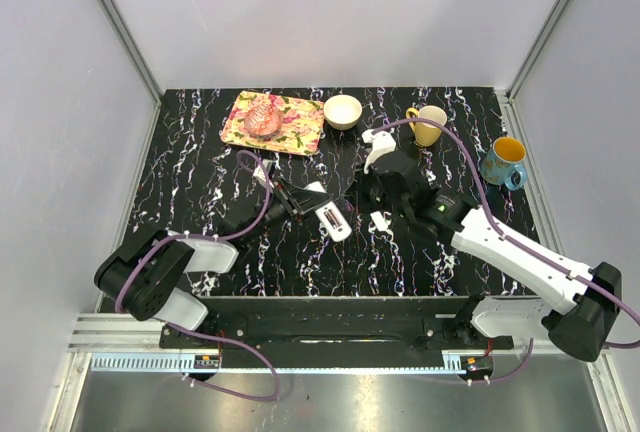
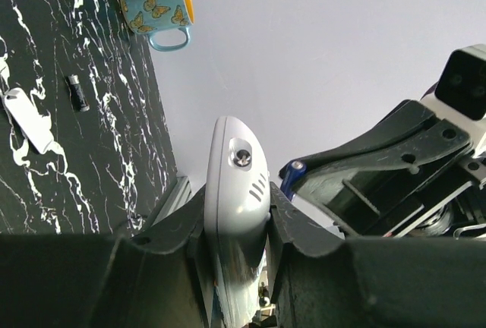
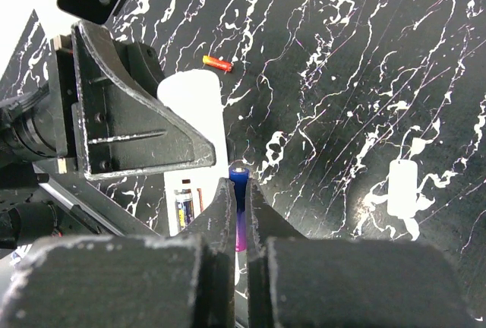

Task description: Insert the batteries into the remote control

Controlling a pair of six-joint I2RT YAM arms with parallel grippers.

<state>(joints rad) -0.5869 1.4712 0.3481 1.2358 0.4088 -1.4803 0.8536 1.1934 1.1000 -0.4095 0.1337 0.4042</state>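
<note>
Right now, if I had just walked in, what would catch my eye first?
Mid-table, the left gripper clamps the white remote control, while the right gripper pinches a blue-purple battery right beside it. At the far edge a floral tray, and on the right a butterfly mug, pop against the black marbled table.

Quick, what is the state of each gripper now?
Left gripper: closed on the slim white plastic remote control.
Right gripper: closed on a small blue-purple cylindrical battery.
</note>
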